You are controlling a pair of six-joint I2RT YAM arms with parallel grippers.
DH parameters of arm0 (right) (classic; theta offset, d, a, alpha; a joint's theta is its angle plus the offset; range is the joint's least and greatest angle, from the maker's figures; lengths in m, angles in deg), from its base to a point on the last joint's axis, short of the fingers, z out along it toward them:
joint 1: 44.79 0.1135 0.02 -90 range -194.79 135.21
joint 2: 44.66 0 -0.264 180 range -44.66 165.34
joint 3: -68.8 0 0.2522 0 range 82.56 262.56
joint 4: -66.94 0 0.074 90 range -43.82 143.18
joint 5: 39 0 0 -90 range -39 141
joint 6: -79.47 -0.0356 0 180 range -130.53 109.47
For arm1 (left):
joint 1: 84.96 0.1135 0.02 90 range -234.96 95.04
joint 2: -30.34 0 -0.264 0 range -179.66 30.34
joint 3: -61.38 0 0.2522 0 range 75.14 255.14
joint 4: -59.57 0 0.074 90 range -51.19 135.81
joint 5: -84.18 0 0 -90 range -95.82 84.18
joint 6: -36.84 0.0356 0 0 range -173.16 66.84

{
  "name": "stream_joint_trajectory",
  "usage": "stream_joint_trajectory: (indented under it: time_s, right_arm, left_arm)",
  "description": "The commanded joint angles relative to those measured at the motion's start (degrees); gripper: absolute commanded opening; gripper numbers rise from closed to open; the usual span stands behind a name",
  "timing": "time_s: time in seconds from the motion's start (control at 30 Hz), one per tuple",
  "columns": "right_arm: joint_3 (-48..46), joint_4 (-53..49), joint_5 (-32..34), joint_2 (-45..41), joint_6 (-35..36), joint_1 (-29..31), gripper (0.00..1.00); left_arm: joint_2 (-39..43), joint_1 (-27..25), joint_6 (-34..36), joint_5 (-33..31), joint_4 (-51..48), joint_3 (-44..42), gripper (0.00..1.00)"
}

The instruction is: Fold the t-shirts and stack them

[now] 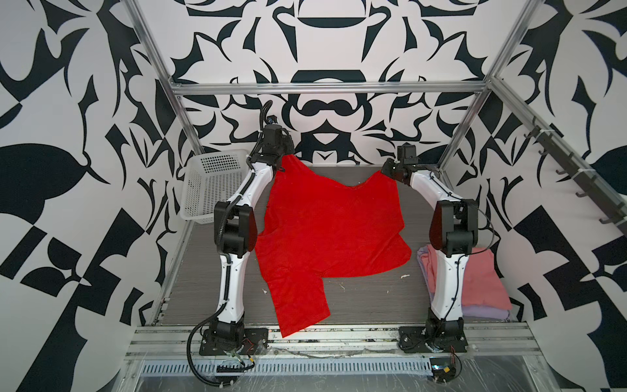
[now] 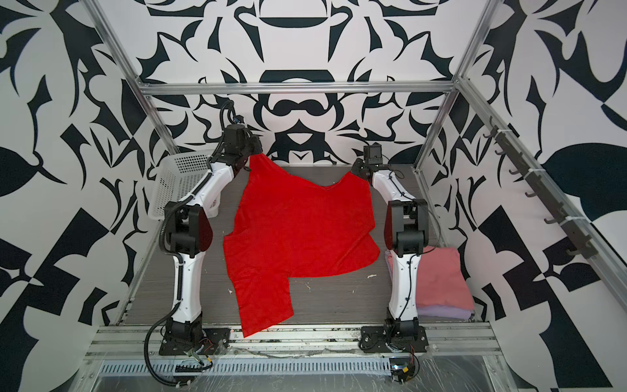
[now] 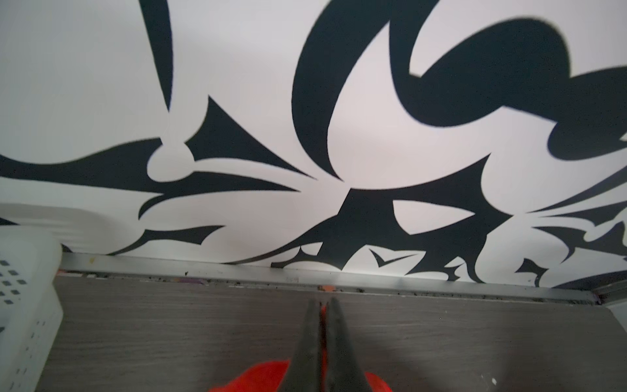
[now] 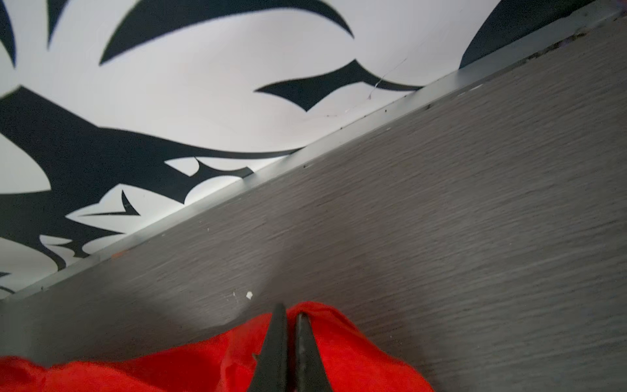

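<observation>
Fingers (image 3: pixel 307 339) (image 4: pixel 274 346), two pairs, pinch one red t-shirt (image 1: pixel 325 220) near two folded t-shirts (image 1: pixel 481 281).

Bold black-and-white patterned walls (image 1: pixel 325 44) close in the far side, the left and the right, all softly and evenly lit. A grey wood-grain tabletop (image 1: pixel 366 298) lies inside an aluminium frame (image 1: pixel 325 87), and a dark rail of hooks (image 1: pixel 570 157) runs along the right wall.

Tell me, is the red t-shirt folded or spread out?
Spread out: the red t-shirt lies open over the table, far corners held by the left gripper and right gripper.
</observation>
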Motion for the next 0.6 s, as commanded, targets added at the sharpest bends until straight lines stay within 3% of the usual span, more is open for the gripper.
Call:
stream_joint_trajectory:
  time_s: [0.0, 0.13, 0.23, 0.4, 0.57]
  right_arm:
    - [3.08, 0.37, 1.14, -2.85, -1.61, -1.22, 0.0]
    - [2.26, -0.41, -0.86, -4.63, 0.29, -2.41, 0.0]
    - [-1.38, -2.32, -2.84, -7.14, 1.58, -2.72, 0.0]
    - [-16.14, 0.22, -1.67, -14.26, 1.45, -3.24, 0.0]
    - [-18.64, -3.04, -4.2, -13.16, 4.05, -3.93, 0.0]
  left_arm:
    - [2.69, 0.13, -0.2, -2.52, 0.26, 0.66, 0.0]
    - [7.86, 0.01, 0.5, -3.54, -0.53, -4.39, 0.0]
    - [14.66, 0.03, -1.28, -5.62, 0.41, -14.12, 0.0]
    - [27.18, -0.52, -6.48, -7.94, 2.61, -34.57, 0.0]
    - [34.28, -1.06, -12.22, -7.95, -3.8, -44.85, 0.0]
